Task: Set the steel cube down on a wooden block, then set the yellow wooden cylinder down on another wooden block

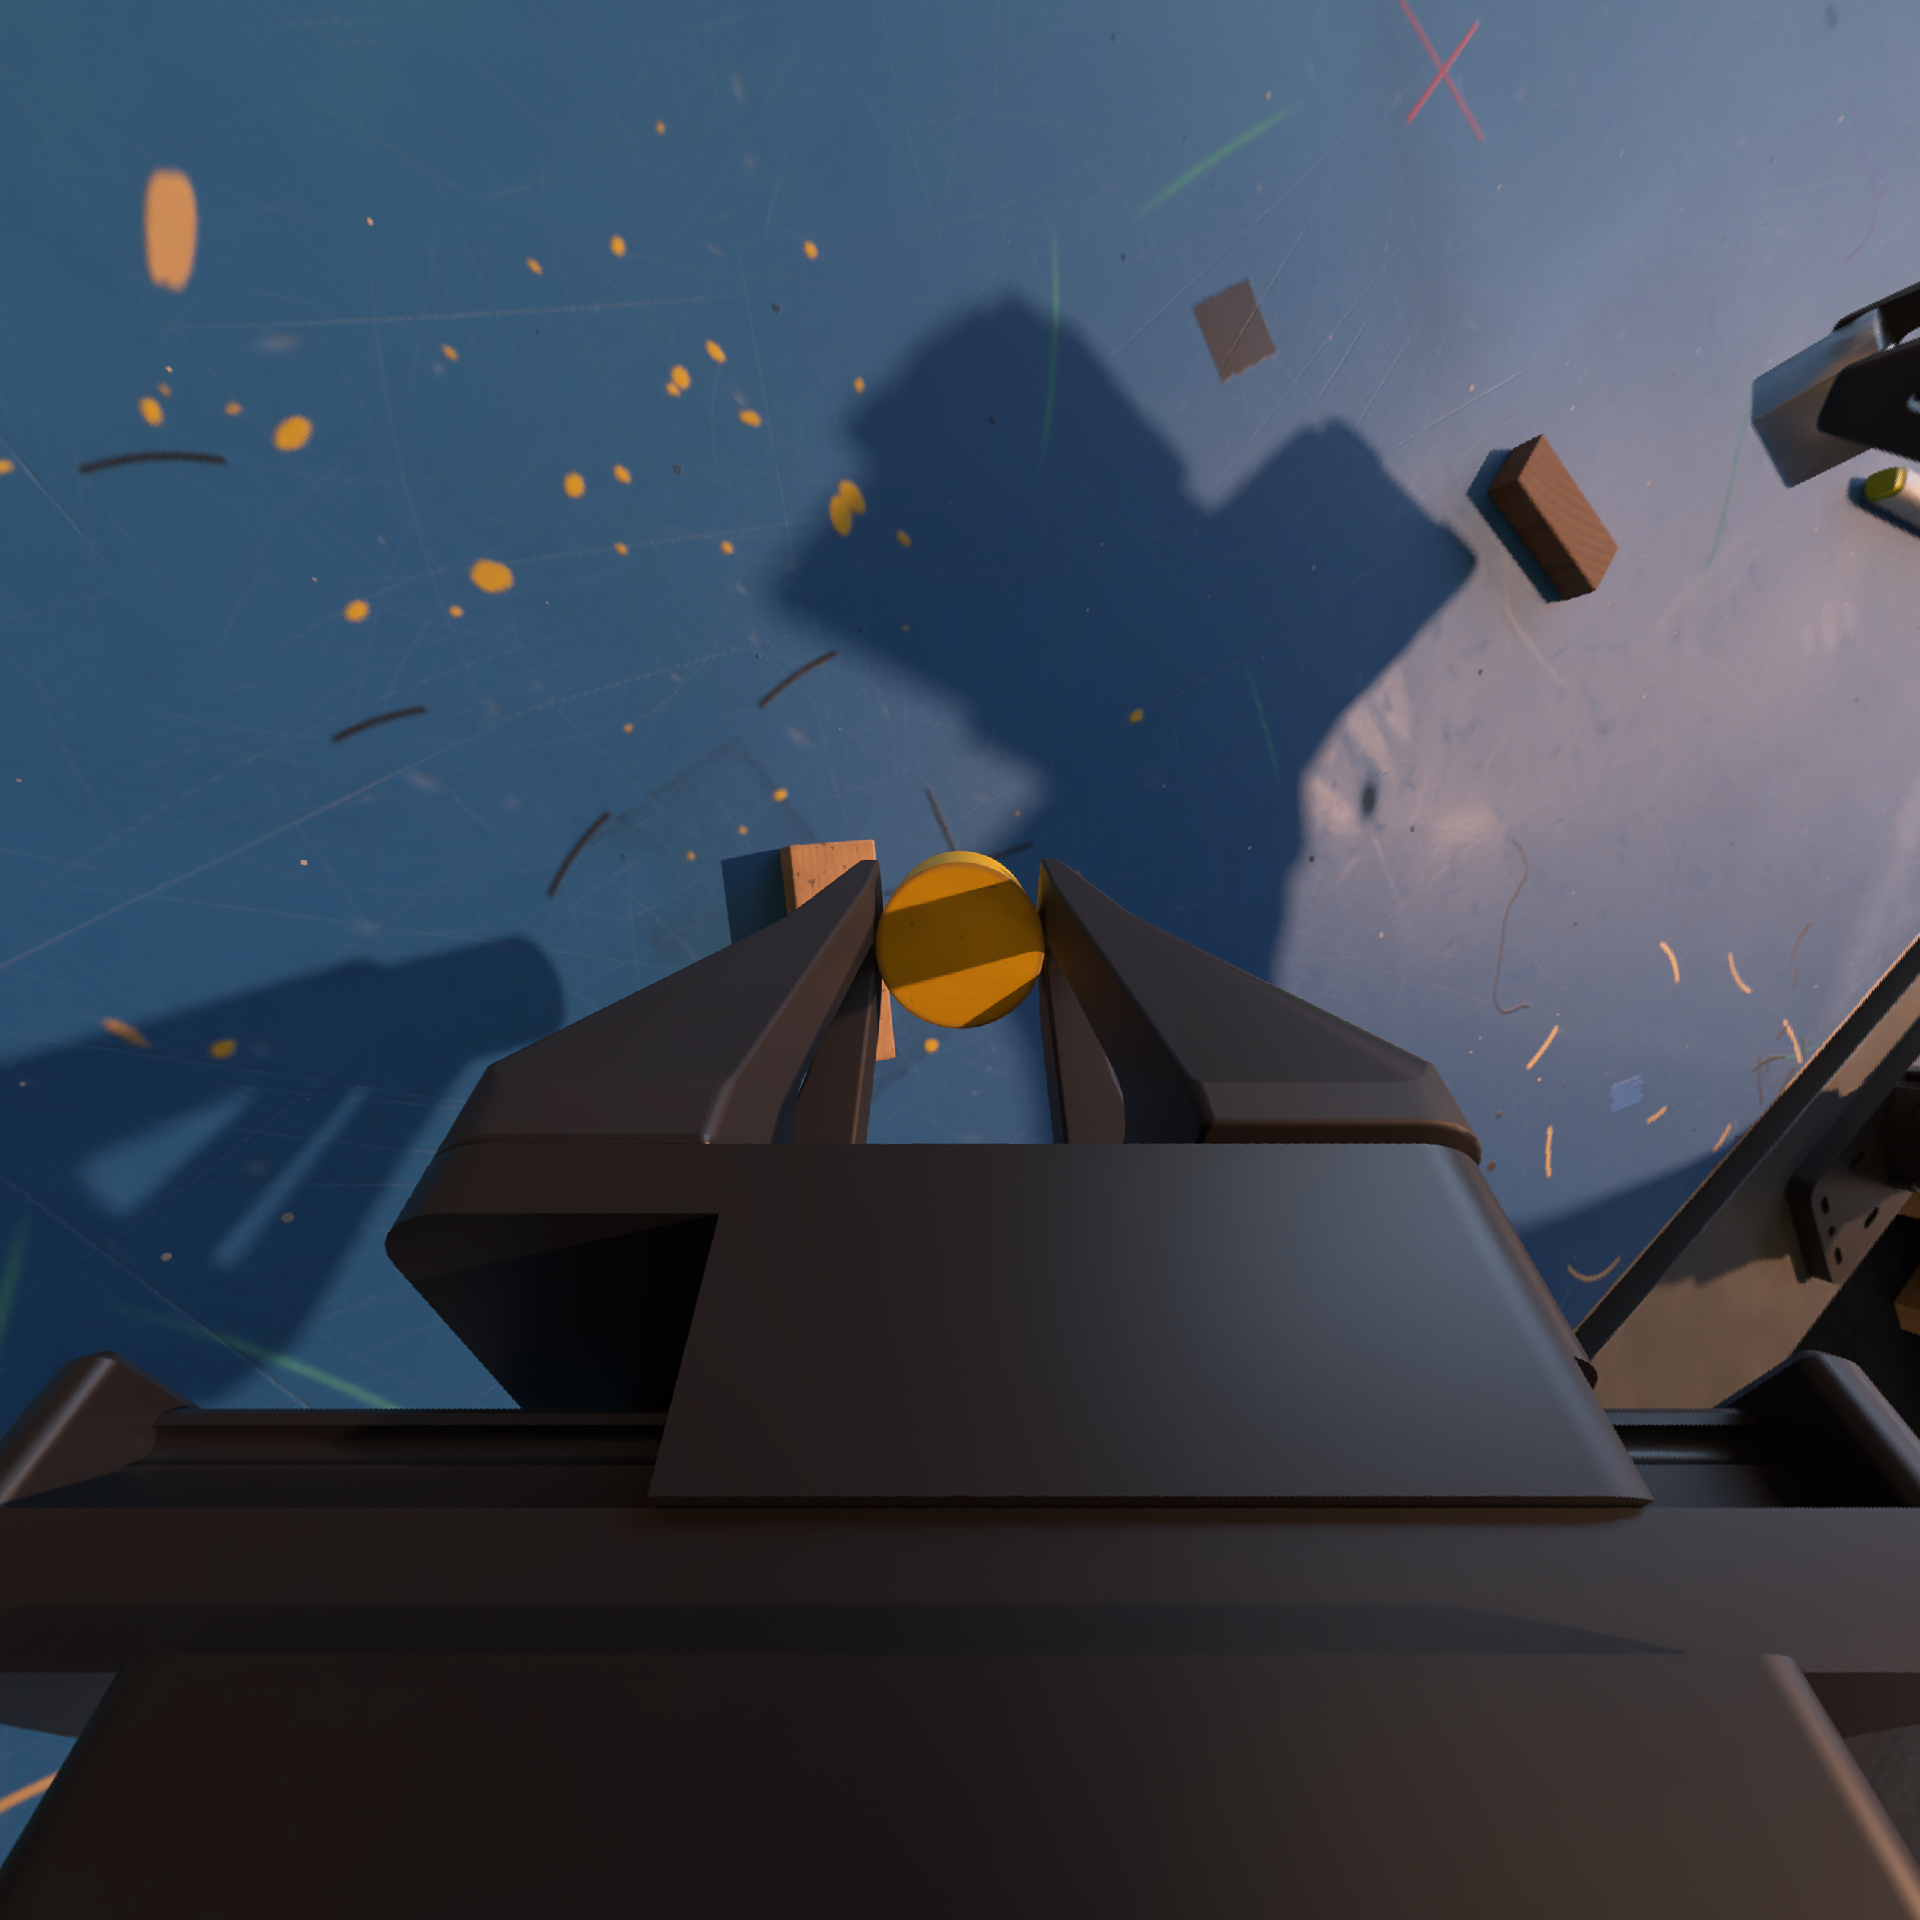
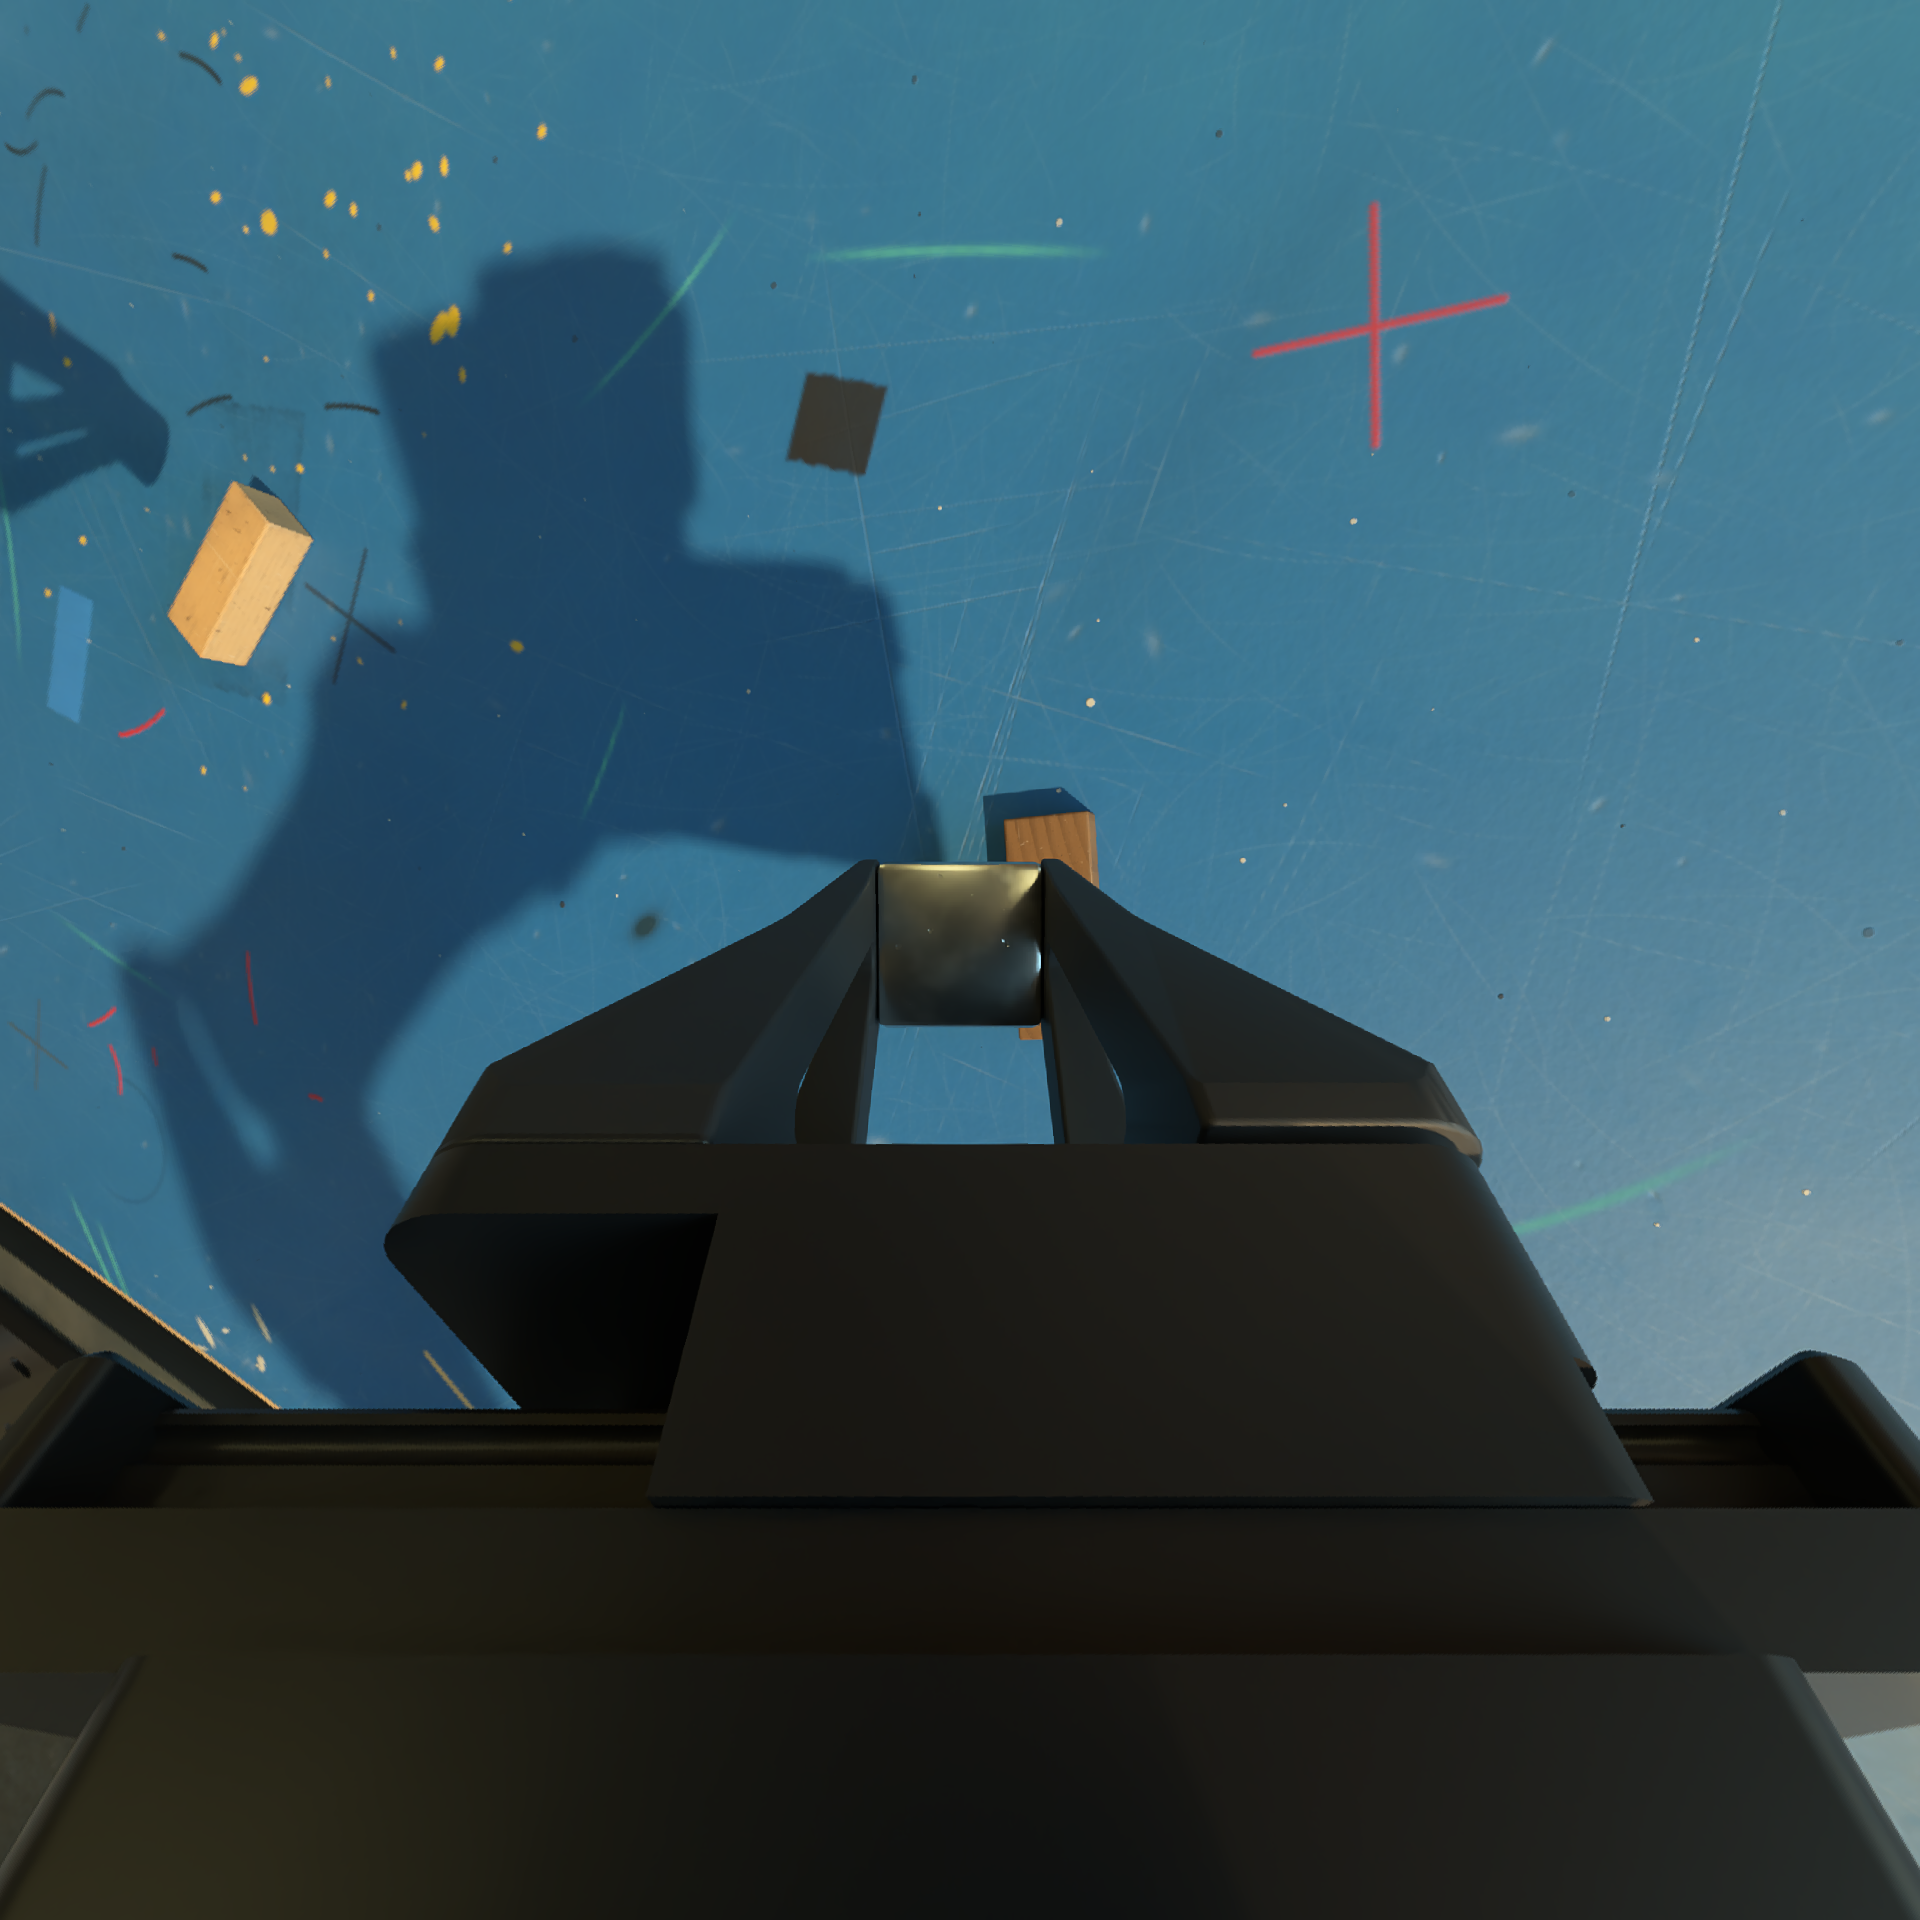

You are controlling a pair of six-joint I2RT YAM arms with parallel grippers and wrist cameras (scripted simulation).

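In the left wrist view my left gripper [image 1: 958,896] is shut on the yellow wooden cylinder [image 1: 958,951], round end towards the camera, held above the blue table. A light wooden block [image 1: 823,871] lies just below and left of it, partly hidden by the left finger. In the right wrist view my right gripper [image 2: 958,894] is shut on the steel cube [image 2: 958,951]. A brown wooden block [image 2: 1051,842] lies just beyond it, to the right, mostly hidden. This block [image 1: 1553,520] also shows in the left wrist view, with the steel cube [image 1: 1792,426] at the right edge.
The light wooden block [image 2: 239,574] lies at the left of the right wrist view. A flat dark square mark [image 2: 836,423] and a red cross [image 2: 1375,324] are on the blue table [image 2: 1455,727]. Orange flecks [image 1: 488,575] dot the left side. Arm frame parts [image 1: 1849,1216] stand at the right.
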